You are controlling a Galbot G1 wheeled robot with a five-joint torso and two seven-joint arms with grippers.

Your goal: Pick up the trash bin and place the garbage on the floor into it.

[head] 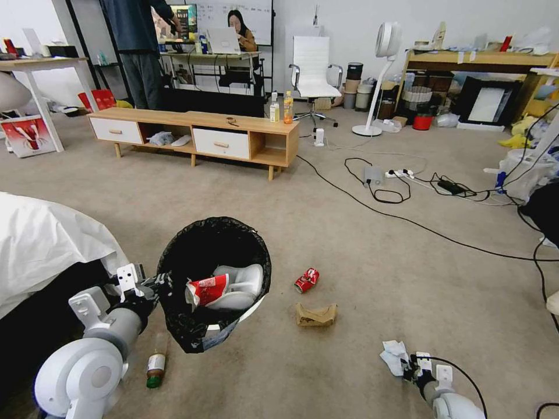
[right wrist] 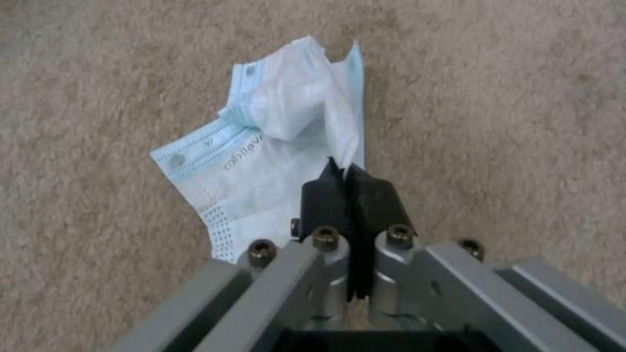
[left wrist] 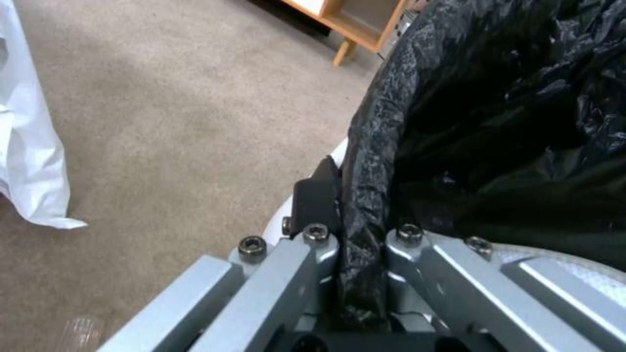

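Trash bin [head: 212, 279] white wall mostly covered by the black bag [left wrist: 496, 127]; bin cut off by the left wrist view's edges. Inner finger of the left gripper [left wrist: 362, 230] hidden behind the bag-covered rim. Green bottle [head: 155, 368] label too small to be read. Right gripper [right wrist: 346, 168] tips partly masking the white-and-blue face mask [right wrist: 300, 102]; print on the mask [right wrist: 241, 161] too blurred to be read.
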